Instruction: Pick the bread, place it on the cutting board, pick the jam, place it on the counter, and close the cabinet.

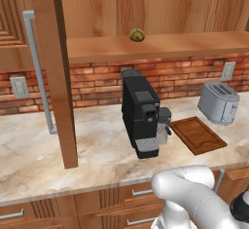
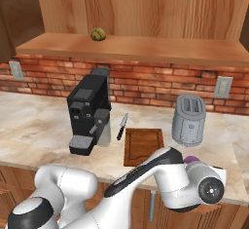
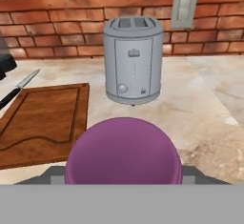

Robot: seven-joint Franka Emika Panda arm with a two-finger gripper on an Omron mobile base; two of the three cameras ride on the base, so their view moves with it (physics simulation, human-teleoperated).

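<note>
In the left base view, the bread (image 1: 136,35) is sitting alone on the open shelf of the cabinet (image 1: 155,45), whose door (image 1: 56,72) is standing swung open with its silver bar handle (image 1: 39,72) facing outward. Below, a black coffee machine (image 1: 141,113) is standing on the counter (image 1: 39,150), with the cutting board (image 1: 197,134) lying bare just to its right and a silver toaster (image 1: 219,102) standing behind the board.

In the right base view, the bread (image 2: 98,34) is resting on the same shelf. A knife (image 2: 121,125) is lying on the counter (image 2: 29,121) between the coffee machine (image 2: 88,113) and the cutting board (image 2: 142,145). The toaster (image 2: 189,120) is standing to the board's right. A sliver of the purple jam (image 2: 191,159) is peeking over the arm's wrist, near the counter's front edge.

In the hand view, the jam (image 3: 124,154) is bulging up right in front of the camera and covering the fingertips, so I cannot tell how the fingers are standing. Beyond it, the cutting board (image 3: 43,123) is lying bare, the knife (image 3: 19,89) beside its left edge, and the toaster (image 3: 133,61) is standing against the brick wall (image 3: 57,23).
</note>
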